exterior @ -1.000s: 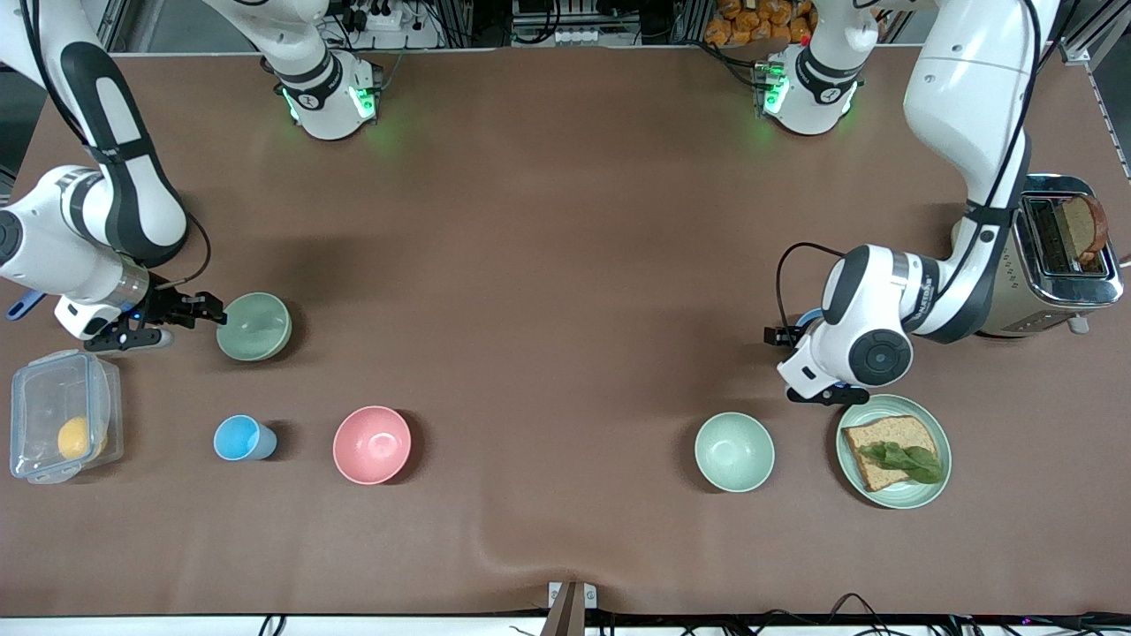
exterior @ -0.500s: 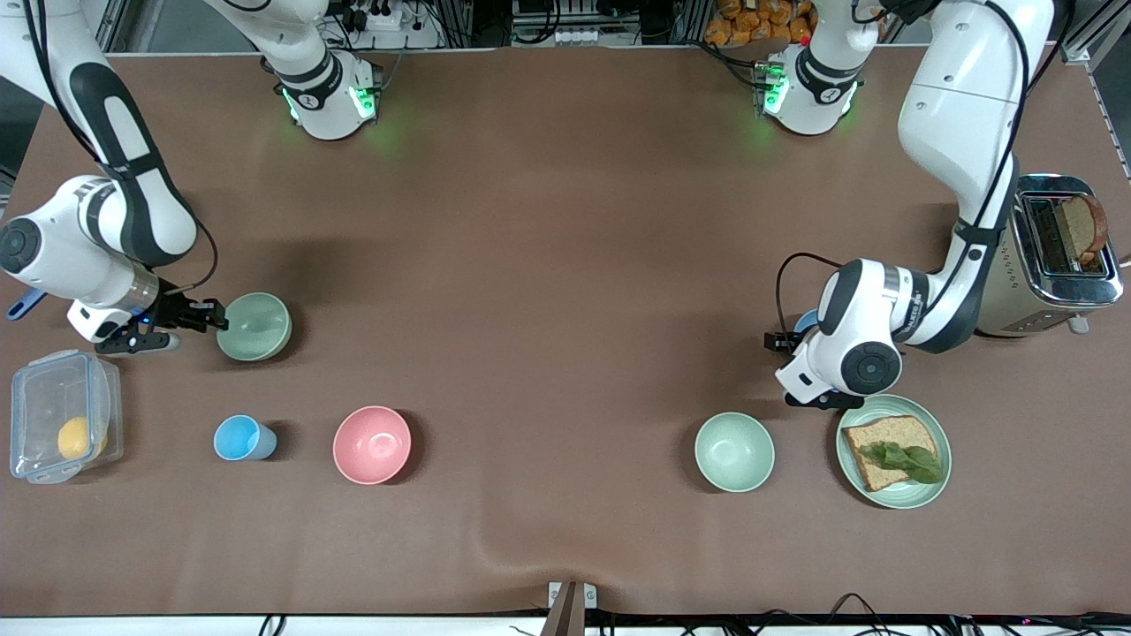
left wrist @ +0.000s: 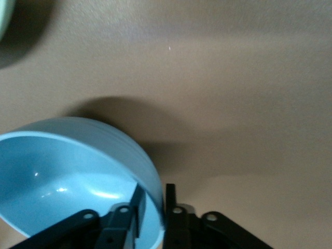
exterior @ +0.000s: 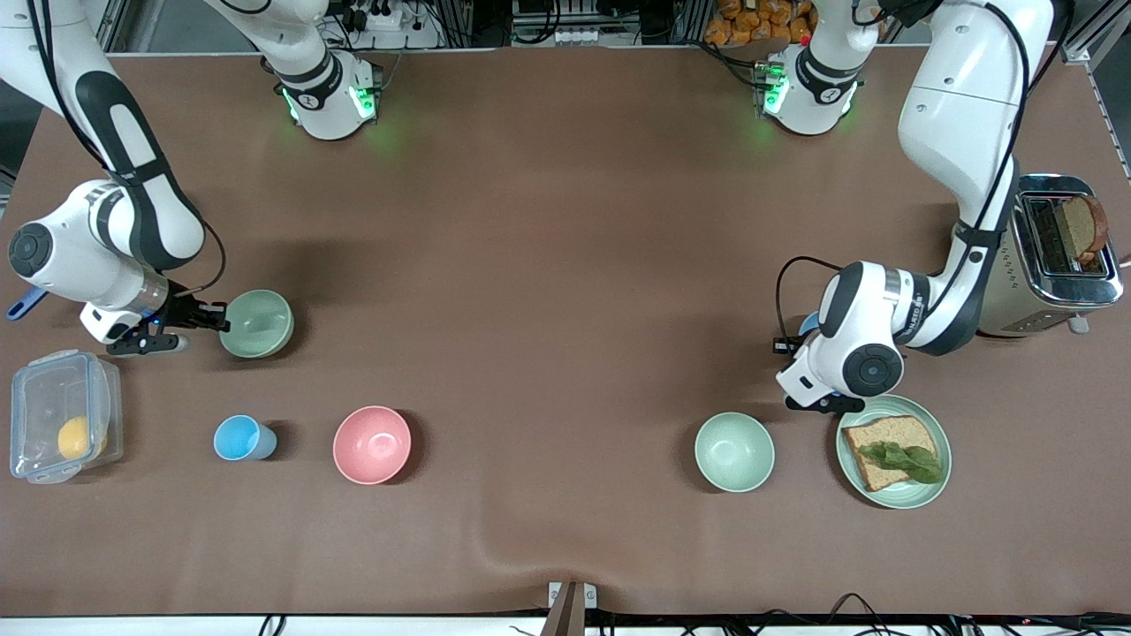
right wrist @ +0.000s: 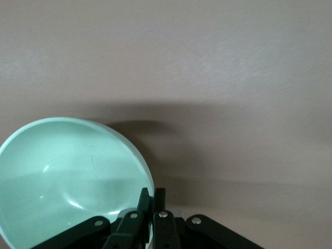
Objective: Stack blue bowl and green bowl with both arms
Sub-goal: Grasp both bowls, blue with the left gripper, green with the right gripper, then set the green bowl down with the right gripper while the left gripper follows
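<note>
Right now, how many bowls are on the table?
4. The green bowl is in the right tool; the pink bowl sits nearer the camera. The paler bowl is beside the plate. The blue bowl, in the left tool, is mostly hidden from the front.

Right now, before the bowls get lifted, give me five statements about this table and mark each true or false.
1. The right gripper has its jaws closed on the rim of the green bowl. True.
2. The left gripper hangs open over the plate. False: it grips the blue bowl by the rim, one finger inside and one outside.
3. The pink bowl is nearer the front camera than the green bowl. True.
4. The blue cup sits inside the pink bowl. False: it stands beside it on the table.
5. The toaster holds no bread. False: a slice sticks out of it.
</note>
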`<state>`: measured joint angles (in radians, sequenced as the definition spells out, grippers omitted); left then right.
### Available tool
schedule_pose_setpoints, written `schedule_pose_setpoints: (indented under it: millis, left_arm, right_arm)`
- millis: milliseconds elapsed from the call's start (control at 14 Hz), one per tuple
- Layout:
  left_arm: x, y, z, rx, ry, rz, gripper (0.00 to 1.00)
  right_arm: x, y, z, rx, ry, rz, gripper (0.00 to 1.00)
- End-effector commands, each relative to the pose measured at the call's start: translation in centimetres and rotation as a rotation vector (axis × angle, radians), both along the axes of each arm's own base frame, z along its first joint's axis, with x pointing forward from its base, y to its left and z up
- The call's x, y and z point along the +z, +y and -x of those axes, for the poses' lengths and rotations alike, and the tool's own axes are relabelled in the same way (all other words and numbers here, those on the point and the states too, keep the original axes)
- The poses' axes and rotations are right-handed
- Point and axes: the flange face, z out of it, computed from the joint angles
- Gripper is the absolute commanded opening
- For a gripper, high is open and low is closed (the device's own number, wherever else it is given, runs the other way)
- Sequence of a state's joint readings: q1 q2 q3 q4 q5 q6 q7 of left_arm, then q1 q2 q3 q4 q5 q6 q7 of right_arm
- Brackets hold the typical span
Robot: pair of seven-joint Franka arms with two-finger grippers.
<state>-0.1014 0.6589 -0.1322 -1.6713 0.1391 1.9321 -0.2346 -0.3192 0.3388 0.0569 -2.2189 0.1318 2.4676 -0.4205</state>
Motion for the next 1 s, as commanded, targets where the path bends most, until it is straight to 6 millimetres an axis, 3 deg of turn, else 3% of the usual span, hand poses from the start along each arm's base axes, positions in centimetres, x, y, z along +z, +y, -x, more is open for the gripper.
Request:
schedule_pose_setpoints:
  millis: [0, 214, 429, 714, 929]
  left_arm:
    - [2.9, 0.9, -0.9, 0.015, -0.045, 0.0, 0.0]
    - [5.8, 1.8, -1.7, 0.043, -0.085, 0.012, 0.0]
    - [8.6, 2.3, -2.7, 0.146, -0.128, 0.047, 0.0]
    - [11.5, -0.1, -3.8, 0.38, -0.16, 0.026, 0.0]
    - [12.4, -2.1, -3.5, 0.558, -0.151, 0.03, 0.0]
  right_arm:
    - [2.7, 3.6, -0.3, -0.054, 0.037, -0.074, 0.0]
    - [6.8, 11.3, -0.9, -0.139, 0.065, -0.066, 0.0]
    - [9.0, 19.8, -0.7, -0.246, 0.08, -0.04, 0.0]
    - [9.2, 32.3, 1.2, -0.391, 0.072, -0.016, 0.0]
    - [8.5, 38.8, 3.2, -0.472, 0.063, -0.016, 0.0]
